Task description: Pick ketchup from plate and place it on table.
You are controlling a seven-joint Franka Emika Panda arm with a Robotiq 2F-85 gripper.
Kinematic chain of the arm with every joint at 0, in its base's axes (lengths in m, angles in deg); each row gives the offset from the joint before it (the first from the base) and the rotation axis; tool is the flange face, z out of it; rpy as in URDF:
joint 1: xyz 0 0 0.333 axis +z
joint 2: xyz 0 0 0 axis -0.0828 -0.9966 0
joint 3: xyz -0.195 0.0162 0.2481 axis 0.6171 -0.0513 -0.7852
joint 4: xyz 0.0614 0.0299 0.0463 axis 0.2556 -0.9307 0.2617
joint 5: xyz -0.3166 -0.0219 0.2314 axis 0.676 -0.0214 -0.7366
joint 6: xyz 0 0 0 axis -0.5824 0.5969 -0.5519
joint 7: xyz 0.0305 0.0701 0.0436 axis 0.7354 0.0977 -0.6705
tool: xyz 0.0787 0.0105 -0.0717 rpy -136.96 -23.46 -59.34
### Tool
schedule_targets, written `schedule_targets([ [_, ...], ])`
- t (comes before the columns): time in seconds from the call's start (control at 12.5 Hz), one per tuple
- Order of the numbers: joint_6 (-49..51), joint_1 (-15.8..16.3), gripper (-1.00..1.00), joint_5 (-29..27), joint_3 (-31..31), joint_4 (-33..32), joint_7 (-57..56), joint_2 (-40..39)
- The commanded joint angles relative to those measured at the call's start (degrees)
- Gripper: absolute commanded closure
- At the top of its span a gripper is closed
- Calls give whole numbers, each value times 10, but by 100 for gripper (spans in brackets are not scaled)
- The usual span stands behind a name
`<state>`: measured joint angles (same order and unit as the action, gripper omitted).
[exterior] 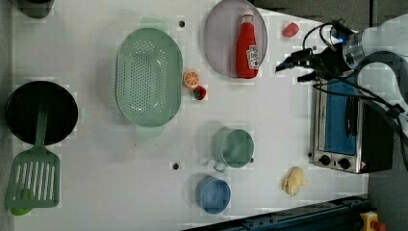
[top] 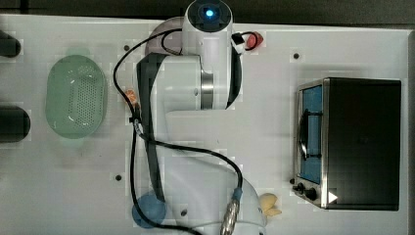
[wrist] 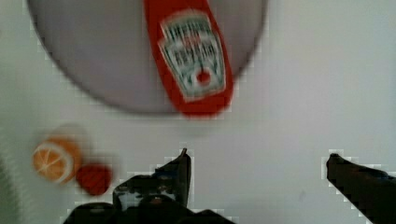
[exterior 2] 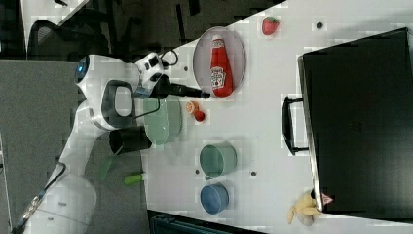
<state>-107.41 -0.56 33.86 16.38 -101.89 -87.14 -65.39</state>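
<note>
Ketchup [exterior: 247, 45] lying flat on plate [exterior: 219, 33], base overhanging plate edge, near table [exterior: 269, 125] far edge. Gripper [exterior: 293, 70] spread wide, empty, beside plate, clear of bottle. Nothing done; grasp, lift, placement outstanding.

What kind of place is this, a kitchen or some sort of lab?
Most likely a robot lab dressed up as a kitchen. A robot arm stands at a white table set with toy-like kitchen things: a ketchup bottle on a plate, a toaster oven and a green basket.
</note>
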Motion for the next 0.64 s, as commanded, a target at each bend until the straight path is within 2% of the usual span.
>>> schedule_targets([
  [0.08,-60,21,-100,48,-7,46,-71,-49],
  [0.24,-103,26,-100,75,-7,65,-71,-86],
  [0.64,-170,28,-100,77,-7,90,-71,-166],
])
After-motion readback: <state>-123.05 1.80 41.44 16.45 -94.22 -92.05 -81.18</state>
